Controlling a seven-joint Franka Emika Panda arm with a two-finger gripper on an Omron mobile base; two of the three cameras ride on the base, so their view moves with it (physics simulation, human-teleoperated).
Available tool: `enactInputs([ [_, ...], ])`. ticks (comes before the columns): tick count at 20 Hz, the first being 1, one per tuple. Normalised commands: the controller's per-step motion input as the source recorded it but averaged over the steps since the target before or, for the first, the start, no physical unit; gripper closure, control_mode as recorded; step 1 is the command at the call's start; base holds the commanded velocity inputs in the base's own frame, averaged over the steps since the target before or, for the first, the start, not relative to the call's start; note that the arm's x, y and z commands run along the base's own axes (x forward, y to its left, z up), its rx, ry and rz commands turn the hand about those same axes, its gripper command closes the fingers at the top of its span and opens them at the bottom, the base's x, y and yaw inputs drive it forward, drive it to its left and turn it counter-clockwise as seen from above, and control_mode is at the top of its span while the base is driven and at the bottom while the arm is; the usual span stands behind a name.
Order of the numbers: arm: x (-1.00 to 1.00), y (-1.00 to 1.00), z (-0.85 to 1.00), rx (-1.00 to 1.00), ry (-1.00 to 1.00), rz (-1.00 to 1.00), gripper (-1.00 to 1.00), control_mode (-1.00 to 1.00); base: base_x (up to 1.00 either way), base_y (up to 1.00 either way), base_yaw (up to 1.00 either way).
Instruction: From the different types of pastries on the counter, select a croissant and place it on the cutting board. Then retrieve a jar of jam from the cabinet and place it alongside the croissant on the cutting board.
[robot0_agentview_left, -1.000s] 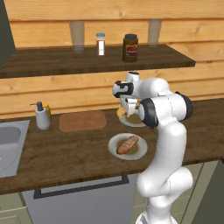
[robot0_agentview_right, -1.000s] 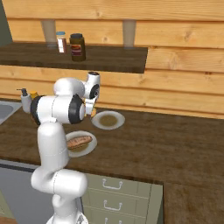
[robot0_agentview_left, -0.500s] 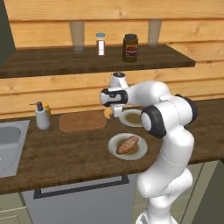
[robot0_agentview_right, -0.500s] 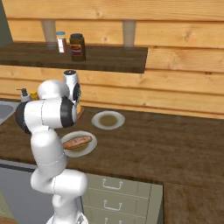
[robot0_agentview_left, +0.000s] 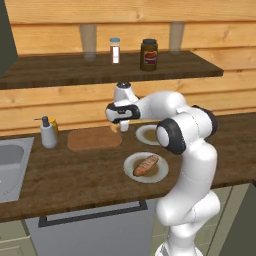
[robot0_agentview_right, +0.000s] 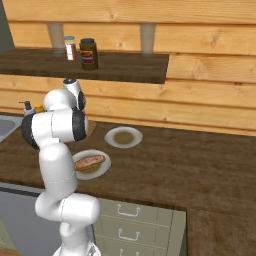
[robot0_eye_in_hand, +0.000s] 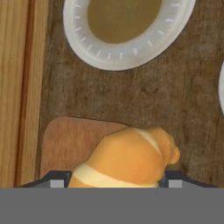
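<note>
Gripper clamped on the croissant, fingers either side of it, held in the air over the right end of the cutting board on the counter. Empty plate just right of the board, bread roll on a nearer plate. Dark jar and white shaker on shelf

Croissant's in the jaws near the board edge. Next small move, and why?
Probably carry it a bit further over the cutting board, then lower. The gripper holds the croissant above the board's corner nearest the empty plate, so in the hand view part of the pastry hangs over the bare counter. Releasing here might land it half off the board.
</note>
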Motion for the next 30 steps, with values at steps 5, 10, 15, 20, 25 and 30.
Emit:
enactInputs([
  [5,0.02,0.39,0.05,0.00,-0.02,0.00,1.00,-1.00,0.00,0.00,0.00],
  [10,-0.17,0.32,0.00,0.00,-0.05,-0.03,1.00,-1.00,0.00,0.00,0.00],
  [15,0.04,0.00,-0.20,0.00,-0.07,-0.05,1.00,-1.00,0.00,0.00,0.00],
  [20,0.15,-0.06,-0.47,0.00,-0.07,-0.07,1.00,-1.00,0.00,0.00,0.00],
  [25,0.36,-0.02,-0.04,0.10,-0.01,-0.05,1.00,-1.00,0.00,0.00,0.00],
  [30,-0.10,0.02,0.00,0.18,0.00,-0.07,1.00,-1.00,0.00,0.00,0.00],
])
